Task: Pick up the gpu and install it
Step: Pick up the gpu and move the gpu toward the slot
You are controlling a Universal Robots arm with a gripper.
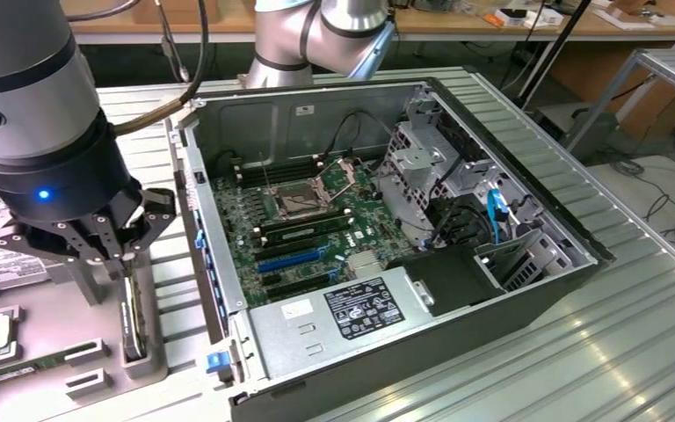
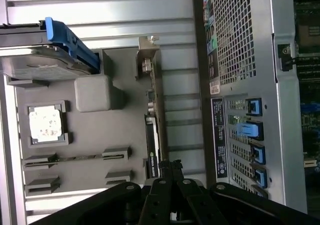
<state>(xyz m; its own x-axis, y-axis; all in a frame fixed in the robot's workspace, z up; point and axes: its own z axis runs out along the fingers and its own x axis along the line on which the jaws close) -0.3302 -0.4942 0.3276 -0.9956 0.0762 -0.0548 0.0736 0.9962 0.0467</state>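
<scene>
The gpu (image 1: 134, 321) stands on its long edge in a slot of the grey parts tray (image 1: 68, 352), at the exterior view's left, beside the open computer case (image 1: 314, 325). In the wrist view the gpu (image 2: 152, 120) shows as a thin dark card with its silver end bracket (image 2: 146, 55) at the far end. My gripper (image 1: 120, 259) hangs right over the card's upper edge with its fingers shut together. In the wrist view the gripper (image 2: 172, 167) sits at the card's near end. I cannot tell whether the fingertips touch the card.
The case lies on its side with the motherboard (image 1: 302, 220) exposed and the power supply (image 1: 350, 308) at the front. The tray also holds a hard drive with a blue rail (image 2: 45, 60), a processor (image 2: 45, 124) and a memory stick (image 2: 75, 157). The case's rear panel (image 2: 240, 85) is close beside the gpu.
</scene>
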